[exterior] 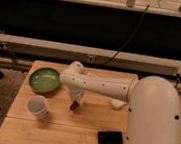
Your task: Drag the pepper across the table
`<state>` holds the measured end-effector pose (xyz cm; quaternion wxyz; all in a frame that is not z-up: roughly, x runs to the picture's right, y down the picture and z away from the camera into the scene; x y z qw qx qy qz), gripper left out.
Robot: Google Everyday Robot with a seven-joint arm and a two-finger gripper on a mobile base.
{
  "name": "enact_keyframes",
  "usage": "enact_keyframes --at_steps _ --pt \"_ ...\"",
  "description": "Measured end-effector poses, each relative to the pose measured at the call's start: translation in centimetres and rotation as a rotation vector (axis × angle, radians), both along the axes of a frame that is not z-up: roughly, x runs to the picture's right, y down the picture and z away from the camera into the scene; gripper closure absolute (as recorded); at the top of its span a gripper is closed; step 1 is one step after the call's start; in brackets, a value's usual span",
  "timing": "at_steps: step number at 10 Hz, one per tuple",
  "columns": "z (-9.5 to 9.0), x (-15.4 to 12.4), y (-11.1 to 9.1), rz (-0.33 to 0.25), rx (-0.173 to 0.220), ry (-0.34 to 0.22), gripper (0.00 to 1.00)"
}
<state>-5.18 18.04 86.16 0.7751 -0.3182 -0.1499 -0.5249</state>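
A: Tabletop [85,136] finish?
B: Light wood, long planks, matt.
A: Arm [153,103] and gripper [74,103]?
B: Arm shell is smooth white plastic with a slight sheen. The gripper sits low over the tabletop, right of the cup, at the pepper [72,105], which looks dark red.
A: Bowl [44,79], cup [37,106], phone [110,137]?
B: Bowl: smooth, glossy green. Cup: matt white. Phone: glossy black.

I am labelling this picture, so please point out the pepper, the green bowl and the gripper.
pepper [72,105]: camera view, on its dark red body below the gripper.
green bowl [44,78]: camera view, on its inner floor.
gripper [76,101]: camera view, at its tip, over the pepper.
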Motion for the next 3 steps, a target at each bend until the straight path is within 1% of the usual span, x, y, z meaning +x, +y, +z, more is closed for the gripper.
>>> enact_keyframes --at_steps 1,3 --pt "0.05 -1.00 0.41 -0.012 -0.015 -0.011 1.00" --pt "0.01 -1.63 1.14 -0.023 -0.036 -0.027 1.00"
